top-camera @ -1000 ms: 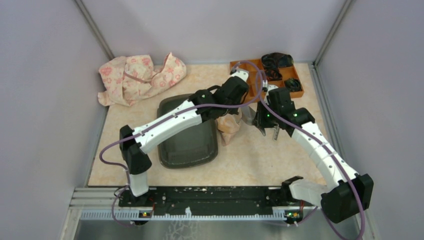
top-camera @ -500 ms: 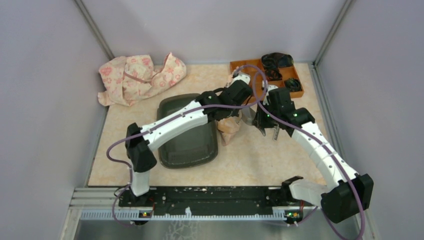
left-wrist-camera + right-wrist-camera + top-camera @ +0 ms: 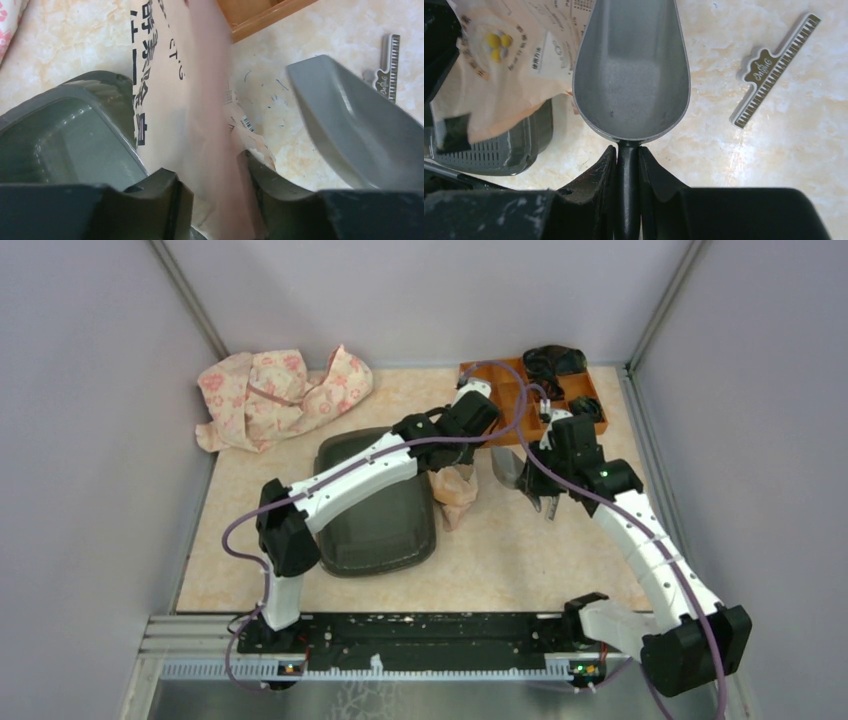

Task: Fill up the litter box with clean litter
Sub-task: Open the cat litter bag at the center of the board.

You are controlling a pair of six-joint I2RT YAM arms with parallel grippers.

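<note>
None of the clean litter showed in the litter box (image 3: 385, 537) from overhead. The visible floor of the box was bare, so filling had not begun, and the granules were presumably inside the bag. One box, one peach bag (image 3: 456, 492) just beside it, one grey scoop (image 3: 505, 468), one orange organiser (image 3: 520, 390) and one floral cloth heap (image 3: 280, 390) sat on the tabletop (image 3: 520, 560).

From the left wrist, the left end effector (image 3: 212, 197) had the bag between its fingers (image 3: 167, 195); whether clamped or loose, I could not tell. One clip (image 3: 388, 65) lay beyond the scoop.

From the right wrist, the right end effector (image 3: 628, 162) was closed on the scoop's handle. Its bowl was empty.
</note>
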